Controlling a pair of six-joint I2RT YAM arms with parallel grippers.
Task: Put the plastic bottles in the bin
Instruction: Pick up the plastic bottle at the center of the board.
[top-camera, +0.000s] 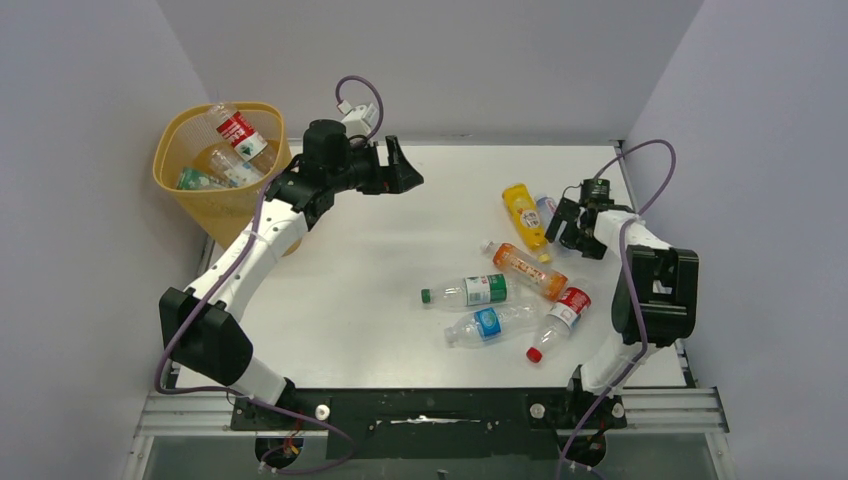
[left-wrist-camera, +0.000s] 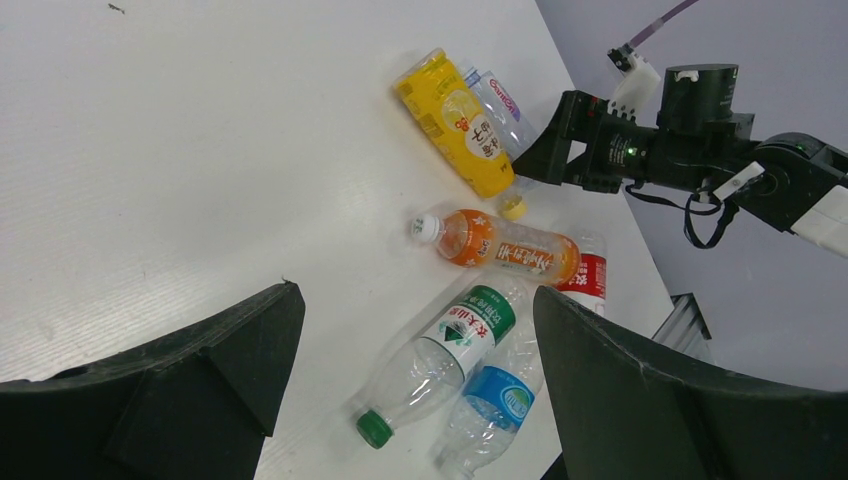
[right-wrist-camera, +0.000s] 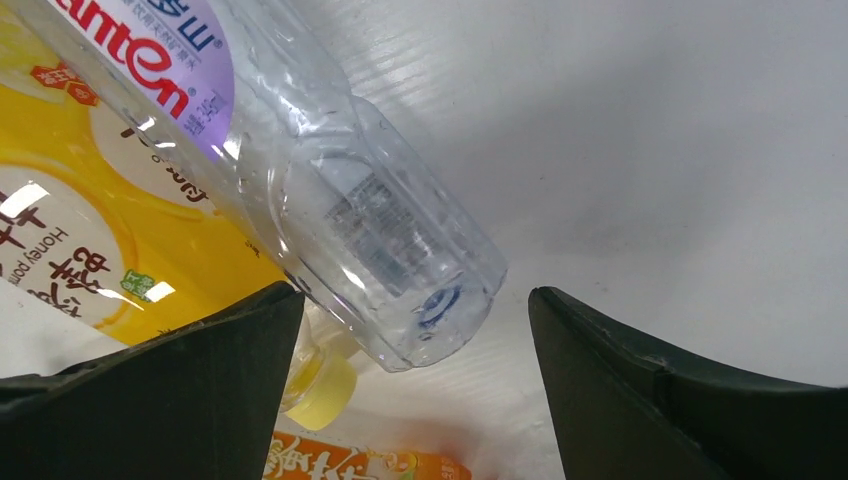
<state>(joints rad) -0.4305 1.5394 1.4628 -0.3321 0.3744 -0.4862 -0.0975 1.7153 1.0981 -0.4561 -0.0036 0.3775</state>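
Top view, clock centred on the bench (top-camera: 350, 250):

- Bin (top-camera: 215, 205) sits off the bench corner at 10 o'clock. Three bottles show inside: a red-label binned bottle (top-camera: 238, 131) poking up at the far rim, a clear binned bottle (top-camera: 232, 165) under it, and a green-label binned bottle (top-camera: 195, 180) at the left wall.
- Six plastic bottles lie flat on the bench, all in the right half.
  - Yellow bottle (top-camera: 524, 215) is at 2 o'clock, with the purple-label bottle (top-camera: 547, 207) touching its right side.
  - Orange bottle (top-camera: 525, 268) is at 3 o'clock, white cap toward the bench centre.
  - Green-cap bottle (top-camera: 472, 291) is just right of centre, cap pointing to 9.
  - Blue-label bottle (top-camera: 490, 324) is just beside it, toward 5.
  - Red-cap bottle (top-camera: 560, 320) is at 4 o'clock, cap toward the near edge, base close to the orange one.
- Left gripper (top-camera: 405, 168) hovers at 12 o'clock, just right of the bin. Its fingers (left-wrist-camera: 200, 390) are spread wide with nothing between them; the wrist view looks down at bare bench and the bottle cluster well below, with the right gripper also in sight.
- Right gripper (top-camera: 565, 228) is between 2 and 3 o'clock, right at the purple-label bottle. Its fingers (right-wrist-camera: 180, 390) are wide.
  - The wrist view shows that bottle's clear base lying between them — plain gap to one finger, contact with the other can't be told.
  - The bottle isn't clamped.
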